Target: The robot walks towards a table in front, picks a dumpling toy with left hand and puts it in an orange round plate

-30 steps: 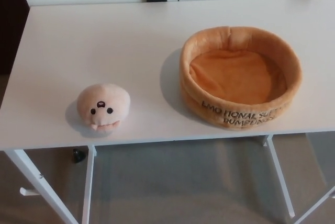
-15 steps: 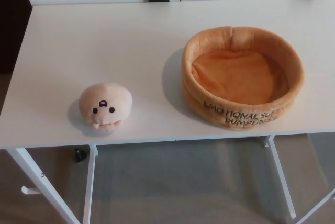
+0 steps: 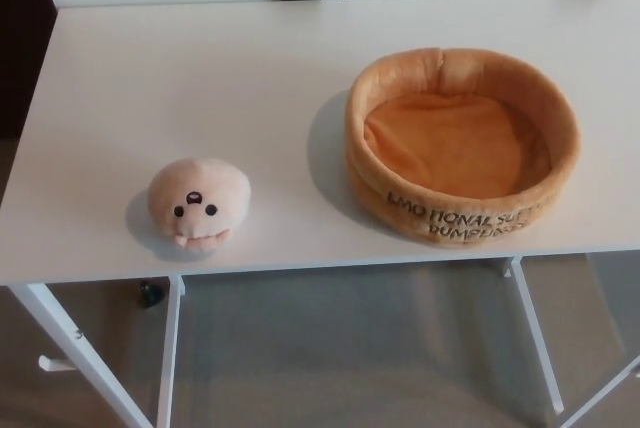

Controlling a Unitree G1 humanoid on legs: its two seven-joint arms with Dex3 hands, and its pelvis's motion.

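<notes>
Two items: dumpling toy (image 3: 198, 201) nr front edge, plate (image 3: 462, 143) apart.

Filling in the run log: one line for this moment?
dumpling toy: on white table, ungrasped | orange plush plate: empty, right of toy | hands: not in view

You have the dumpling toy (image 3: 198, 202) sitting near the front-left edge of the white table (image 3: 200, 78), a round pale-peach plush with two dark eyes and a small mouth facing you. To its right, well apart from it, you see the orange round plate (image 3: 461, 143): a soft plush dish with a thick raised wall, empty inside, resting flat, with dark lettering stitched across its front wall.
</notes>
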